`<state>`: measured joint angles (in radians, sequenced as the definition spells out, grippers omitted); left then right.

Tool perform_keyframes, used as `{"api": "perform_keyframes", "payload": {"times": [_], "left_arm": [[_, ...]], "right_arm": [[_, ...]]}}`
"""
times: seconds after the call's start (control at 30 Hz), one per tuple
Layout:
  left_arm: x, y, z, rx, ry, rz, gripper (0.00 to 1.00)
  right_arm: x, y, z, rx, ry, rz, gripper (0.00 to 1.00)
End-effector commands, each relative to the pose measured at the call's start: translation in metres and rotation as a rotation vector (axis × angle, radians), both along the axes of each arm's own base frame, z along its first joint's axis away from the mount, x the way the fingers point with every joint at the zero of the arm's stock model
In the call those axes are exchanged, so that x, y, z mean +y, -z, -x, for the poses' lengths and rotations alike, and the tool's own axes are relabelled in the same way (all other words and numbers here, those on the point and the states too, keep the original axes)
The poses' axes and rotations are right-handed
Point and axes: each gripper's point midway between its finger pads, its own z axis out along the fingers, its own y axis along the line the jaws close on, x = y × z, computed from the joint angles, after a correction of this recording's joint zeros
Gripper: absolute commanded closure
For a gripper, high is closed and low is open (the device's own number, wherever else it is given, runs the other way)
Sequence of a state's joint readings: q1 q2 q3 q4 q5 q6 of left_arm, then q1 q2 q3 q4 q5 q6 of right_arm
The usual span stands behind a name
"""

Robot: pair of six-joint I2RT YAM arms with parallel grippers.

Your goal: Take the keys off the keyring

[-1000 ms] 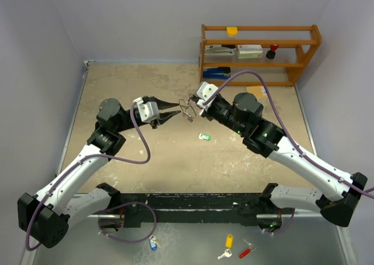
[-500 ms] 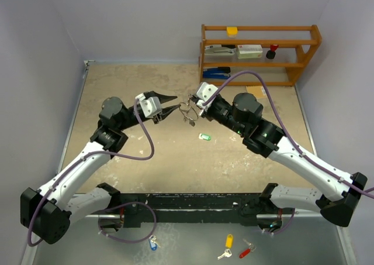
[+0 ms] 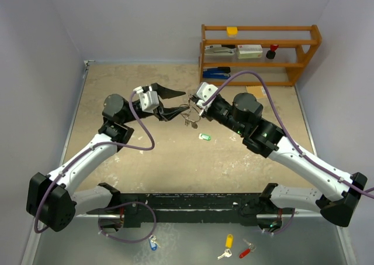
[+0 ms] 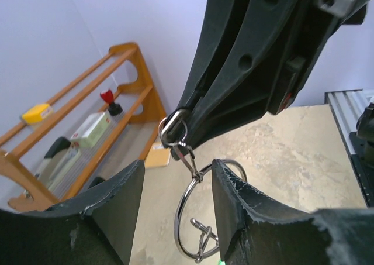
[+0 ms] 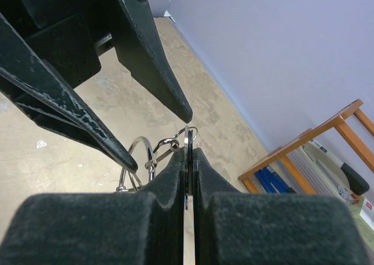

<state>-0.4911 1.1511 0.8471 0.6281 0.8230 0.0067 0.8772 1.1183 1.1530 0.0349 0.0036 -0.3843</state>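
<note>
**Right gripper.** The right gripper (image 5: 188, 154) is clamping a thin silver key (image 5: 187, 221) between its 2 fingers (the key is showing edge-on, so its outline cannot be read). The jaws are pressing flat against both faces of it. A small link ring (image 4: 173, 127) is projecting from the fingertips.

**Keyring.** The keyring (image 4: 181, 209) is hanging from that link by a short clip. It is sitting just below and ahead of the right gripper's tips and is hanging clear of the table (image 3: 175, 171). A small silver metal piece (image 4: 201, 238) is dangling at the low side of the wire.

**Left gripper.** The left gripper (image 4: 175, 168) is standing open and is facing the right gripper tip to tip. Its 2 fingers (image 4: 99, 212) are straddling the keyring, 1 on each side of the wire. Whether either finger is touching the wire cannot be confirmed.

**Loose key.** 1 green-headed key (image 3: 204, 137) is lying flat on the table, off the keyring. In the top view it is sitting below the right gripper's tips, toward the arm bases, apart from both grippers.

**Surroundings.** A wooden shelf (image 3: 263, 65) is standing behind the right gripper at the far edge of the table.
</note>
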Motion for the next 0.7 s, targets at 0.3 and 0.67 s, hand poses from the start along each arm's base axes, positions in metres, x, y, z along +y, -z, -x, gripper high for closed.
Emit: {"api": "perform_keyframes", "payload": {"times": [0.3,0.67], "left_arm": [[-0.008,-0.026,0.018,-0.019,0.141,0.081,0.53],[-0.008,-0.012,0.009,0.001,0.100,0.049,0.54]], "right_arm": [[0.000,-0.027,0.009,-0.047,-0.027,-0.077,1.00],[0.000,-0.027,0.009,-0.051,-0.030,-0.078,1.00]]}}
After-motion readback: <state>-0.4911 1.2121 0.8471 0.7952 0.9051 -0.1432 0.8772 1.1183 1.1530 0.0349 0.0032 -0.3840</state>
